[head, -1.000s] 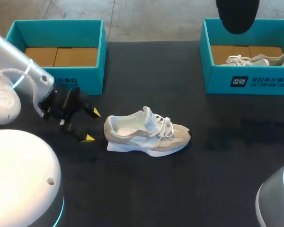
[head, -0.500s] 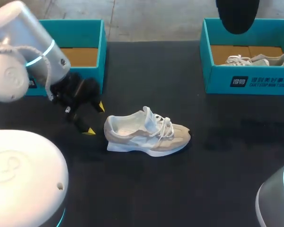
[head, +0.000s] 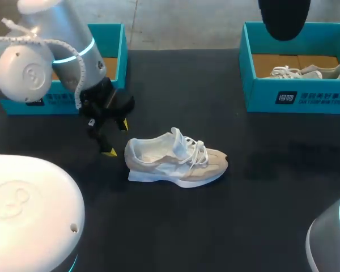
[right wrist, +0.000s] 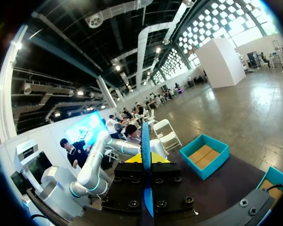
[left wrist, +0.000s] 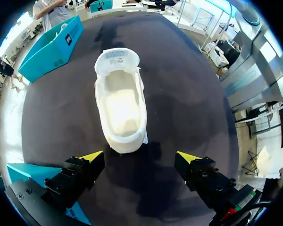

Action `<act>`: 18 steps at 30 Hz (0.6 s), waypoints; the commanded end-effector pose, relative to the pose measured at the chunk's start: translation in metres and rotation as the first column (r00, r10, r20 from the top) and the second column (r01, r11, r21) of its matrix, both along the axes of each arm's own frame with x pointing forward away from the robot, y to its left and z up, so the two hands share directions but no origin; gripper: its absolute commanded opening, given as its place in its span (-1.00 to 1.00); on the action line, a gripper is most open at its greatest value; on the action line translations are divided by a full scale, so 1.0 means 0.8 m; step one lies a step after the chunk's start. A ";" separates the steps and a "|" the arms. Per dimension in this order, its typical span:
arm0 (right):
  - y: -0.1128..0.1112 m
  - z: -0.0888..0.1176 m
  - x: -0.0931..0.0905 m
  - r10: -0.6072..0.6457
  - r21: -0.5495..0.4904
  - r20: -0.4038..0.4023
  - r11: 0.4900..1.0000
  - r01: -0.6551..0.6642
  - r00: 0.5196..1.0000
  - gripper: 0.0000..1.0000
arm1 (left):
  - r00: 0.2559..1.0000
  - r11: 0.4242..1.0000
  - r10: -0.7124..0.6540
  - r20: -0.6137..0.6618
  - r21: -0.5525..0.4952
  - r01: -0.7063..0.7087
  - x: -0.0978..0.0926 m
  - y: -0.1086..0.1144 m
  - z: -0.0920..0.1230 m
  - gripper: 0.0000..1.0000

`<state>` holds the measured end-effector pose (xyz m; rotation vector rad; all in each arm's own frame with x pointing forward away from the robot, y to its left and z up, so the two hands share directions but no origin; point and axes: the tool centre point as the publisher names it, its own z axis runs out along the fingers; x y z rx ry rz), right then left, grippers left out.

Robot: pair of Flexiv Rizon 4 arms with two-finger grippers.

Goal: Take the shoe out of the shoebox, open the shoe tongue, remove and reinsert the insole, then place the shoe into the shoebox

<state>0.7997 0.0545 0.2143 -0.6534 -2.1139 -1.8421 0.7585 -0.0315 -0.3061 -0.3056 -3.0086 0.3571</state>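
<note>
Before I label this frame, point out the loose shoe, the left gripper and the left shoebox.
shoe [head: 173, 165], head view, its side panel.
left gripper [left wrist: 140, 157], left wrist view, midway between its fingertips.
left shoebox [head: 122, 56], head view, its right wall.

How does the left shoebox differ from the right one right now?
The right shoebox holds a shoe with white laces; the left shoebox shows only bare cardboard floor where visible. My left arm covers much of the left shoebox; the right shoebox is nearly all in view. Both are teal, open-topped, at the far edge of the table.
</note>
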 end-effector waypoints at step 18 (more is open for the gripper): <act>0.001 0.000 0.001 0.000 -0.003 -0.001 1.000 0.000 1.000 -1.00 | 0.999 1.000 -0.010 0.047 0.016 0.009 0.033 -0.044 0.015 1.00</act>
